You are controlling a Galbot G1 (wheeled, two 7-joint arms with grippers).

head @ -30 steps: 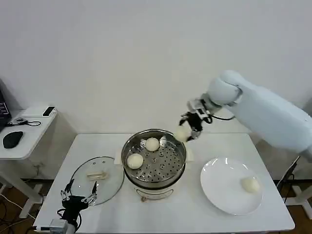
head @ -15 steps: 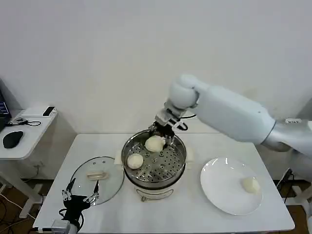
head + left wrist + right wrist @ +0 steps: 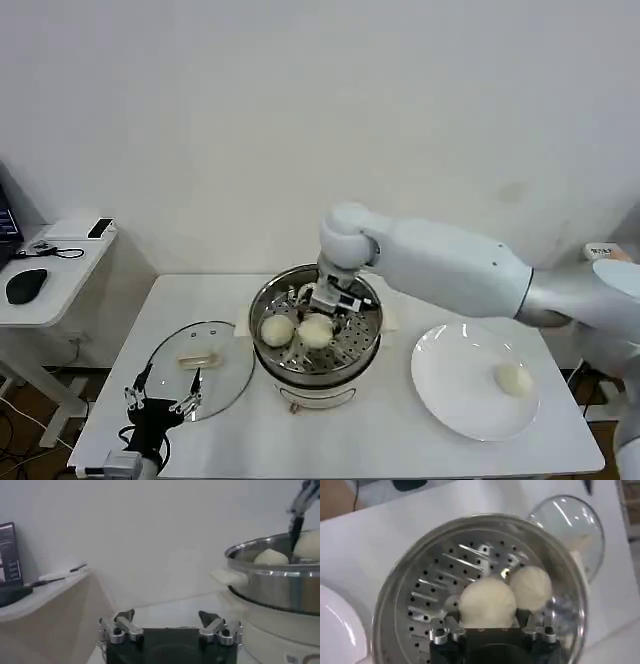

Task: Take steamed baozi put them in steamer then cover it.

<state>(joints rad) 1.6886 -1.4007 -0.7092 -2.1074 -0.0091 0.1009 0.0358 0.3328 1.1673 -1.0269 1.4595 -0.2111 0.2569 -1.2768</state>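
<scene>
Two baozi showed in the steamer (image 3: 316,330): one lay free (image 3: 277,329) on the perforated tray, the other (image 3: 316,331) sat pinched between the fingers of the right gripper (image 3: 318,322), low over the tray. A third may have been hidden behind the arm. One more (image 3: 514,378) waited on the white plate (image 3: 450,400). The left gripper (image 3: 160,407) hung idle, fingers spread, near the cover (image 3: 200,356). A good release would set the bun down beside its neighbour without squashing it, then open gently and lift straight up.
</scene>
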